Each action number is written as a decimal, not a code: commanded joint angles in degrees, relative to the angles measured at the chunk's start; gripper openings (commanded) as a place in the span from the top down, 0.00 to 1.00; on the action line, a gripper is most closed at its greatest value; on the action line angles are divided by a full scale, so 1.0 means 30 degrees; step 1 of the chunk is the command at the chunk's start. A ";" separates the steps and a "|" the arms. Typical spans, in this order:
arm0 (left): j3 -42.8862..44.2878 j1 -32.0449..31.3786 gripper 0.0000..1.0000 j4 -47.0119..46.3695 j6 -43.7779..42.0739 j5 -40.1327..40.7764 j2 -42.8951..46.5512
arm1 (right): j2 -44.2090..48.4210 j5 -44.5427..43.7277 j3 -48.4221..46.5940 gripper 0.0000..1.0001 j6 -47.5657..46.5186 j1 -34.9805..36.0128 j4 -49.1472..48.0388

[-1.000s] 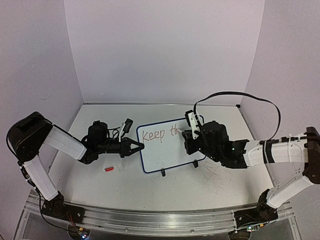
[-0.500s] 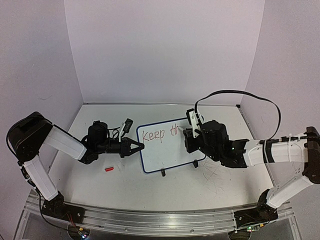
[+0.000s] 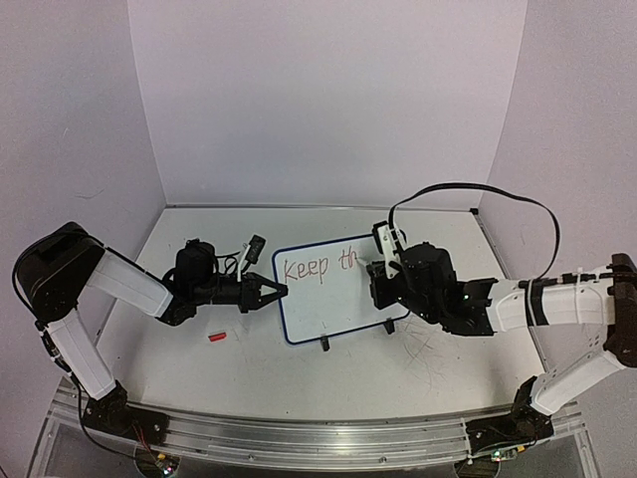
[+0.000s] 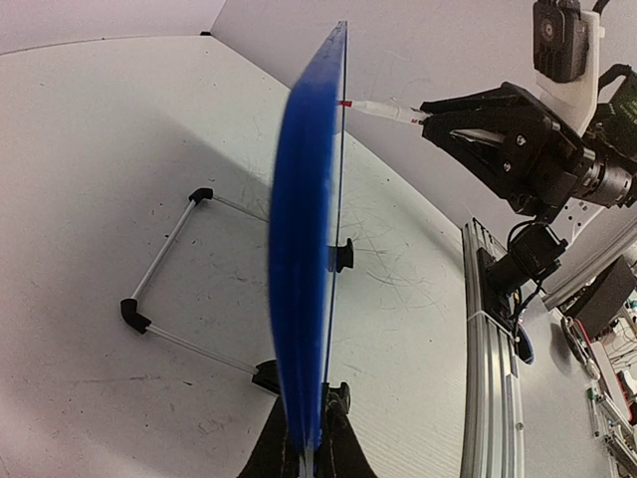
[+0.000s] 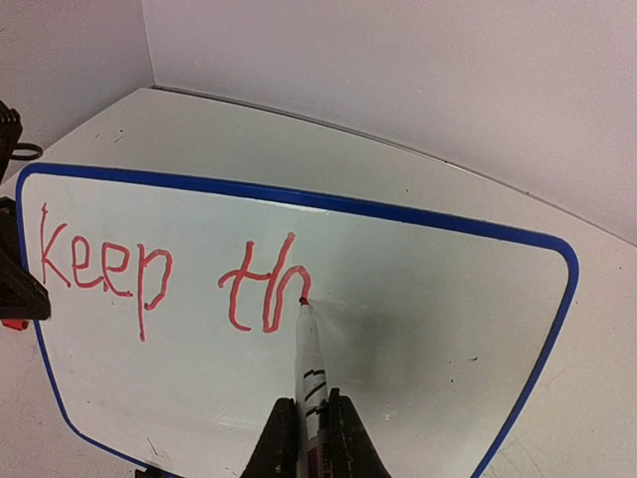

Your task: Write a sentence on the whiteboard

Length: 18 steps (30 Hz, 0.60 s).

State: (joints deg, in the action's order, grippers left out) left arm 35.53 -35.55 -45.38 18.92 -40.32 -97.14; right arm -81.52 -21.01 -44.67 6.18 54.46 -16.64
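Clamping whiteboard left rim: left claw; right claw clamped on marker, tip touching sentence at "th".

The whiteboard has a smooth, glossy white face with a soft sheen, and its dark-blue rim looks like plastic. The sentence lies on it as thin, slightly uneven red ink. The marker has a smooth white plastic barrel with black print. The left hand and right hand are matt black and plastic-looking. The counter is matt white, with fine grey scratches toward its near right corner. A brushed metal rail runs along its near edge. The stand is thin bare metal rod with black plastic corners.
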 commanded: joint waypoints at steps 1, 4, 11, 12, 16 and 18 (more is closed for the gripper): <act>0.0350 0.0131 1.00 0.1209 -0.0945 0.1397 -0.0197 | 0.0339 0.0251 0.0360 1.00 0.0442 -0.0079 0.0476; 0.0303 0.0131 1.00 0.1215 -0.0953 0.1415 -0.0170 | 0.0389 0.0385 0.0501 1.00 0.0610 -0.0085 0.0604; 0.0252 0.0125 1.00 0.1270 -0.1003 0.1476 -0.0168 | 0.0366 0.0527 0.0473 1.00 0.0715 -0.0059 0.0683; 0.0253 0.0118 1.00 0.1270 -0.1004 0.1479 -0.0169 | 0.0360 0.0531 0.0430 1.00 0.0693 -0.0054 0.0683; 0.0203 0.0131 1.00 0.1277 -0.1004 0.1486 -0.0107 | 0.0254 0.0597 0.0329 1.00 0.0634 -0.0056 0.0683; 0.0198 0.0131 1.00 0.1318 -0.1033 0.1521 -0.0094 | 0.0261 0.0503 0.0320 1.00 0.0597 -0.0059 0.0646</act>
State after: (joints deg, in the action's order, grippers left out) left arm 35.55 -35.53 -45.04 18.94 -40.29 -97.14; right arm -81.19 -19.38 -43.33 7.60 54.46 -15.64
